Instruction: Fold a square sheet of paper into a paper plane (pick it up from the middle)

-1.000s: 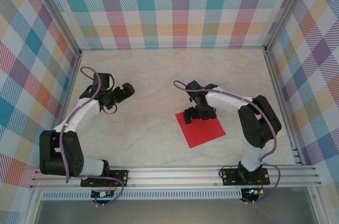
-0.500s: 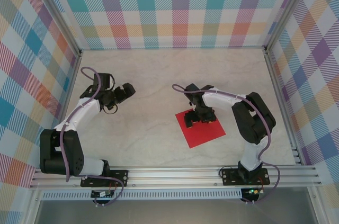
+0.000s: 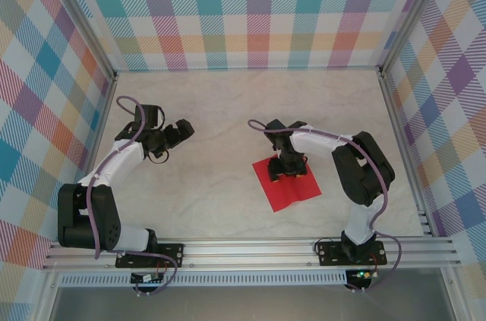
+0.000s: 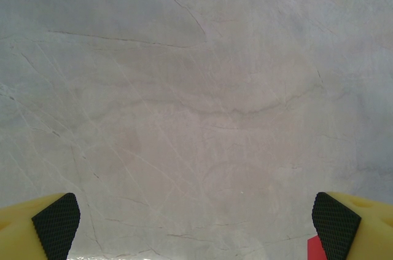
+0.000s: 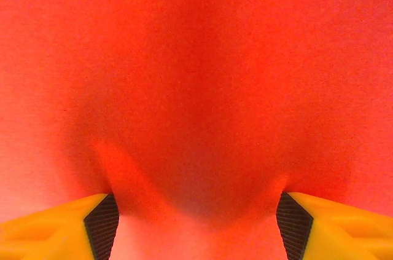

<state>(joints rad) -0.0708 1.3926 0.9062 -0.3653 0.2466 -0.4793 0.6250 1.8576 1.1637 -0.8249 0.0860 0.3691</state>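
Red paper sheet (image 5: 196,75) puckers between the right gripper (image 5: 198,226).

White-black arms (image 3: 114,169), apparently purple cables (image 3: 139,116), yellow black-padded fingers (image 5: 43,229)

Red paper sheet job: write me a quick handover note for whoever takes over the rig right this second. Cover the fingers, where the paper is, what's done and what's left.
Left gripper: open, hanging above bare table, away from the paper.
Right gripper: fingers apart and pressed down on the middle of the square sheet of paper, which humps up between them. No firm pinch yet.
Sheet: on the table, right of centre, unfolded.
Done: right fingers are on the sheet's middle.
Left: pinch and lift it, then make every fold.
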